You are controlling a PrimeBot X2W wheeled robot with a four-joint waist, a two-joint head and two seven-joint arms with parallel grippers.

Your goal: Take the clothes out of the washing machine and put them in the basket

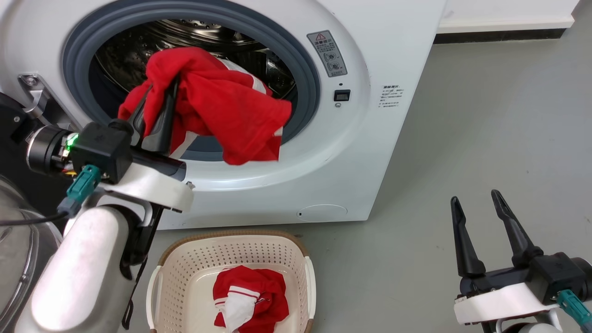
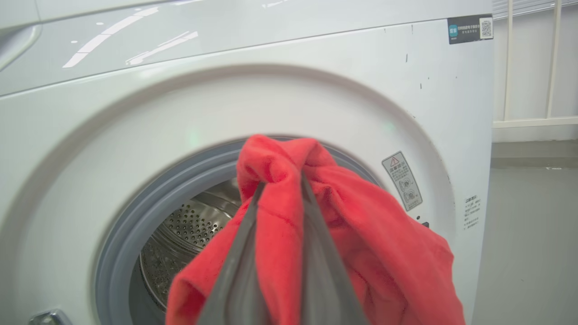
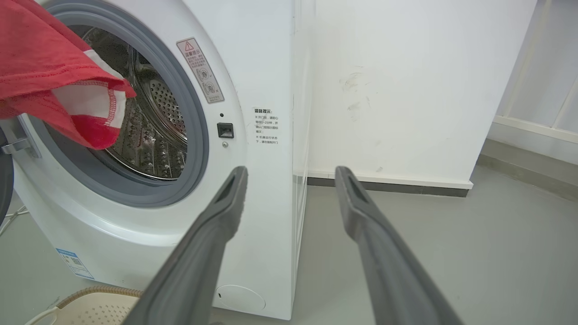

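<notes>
— What's in the foreground?
— My left forearm [image 1: 78, 273]. My left jaws, shut tight, hold a red garment [image 1: 222, 106] hanging at the porthole of the washing machine [image 1: 351, 152]. In the basket [image 1: 240, 252] below lies another garment [image 1: 252, 296]. My right jaws stand spread, empty.
— How does it handle?
— Light and limp, I judge, and apt to snag. A bunched fold is the best hold.

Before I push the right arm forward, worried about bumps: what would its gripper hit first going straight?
Probably the right front corner of the washing machine; the right gripper, open, points at that edge, though depth is unclear.
</notes>
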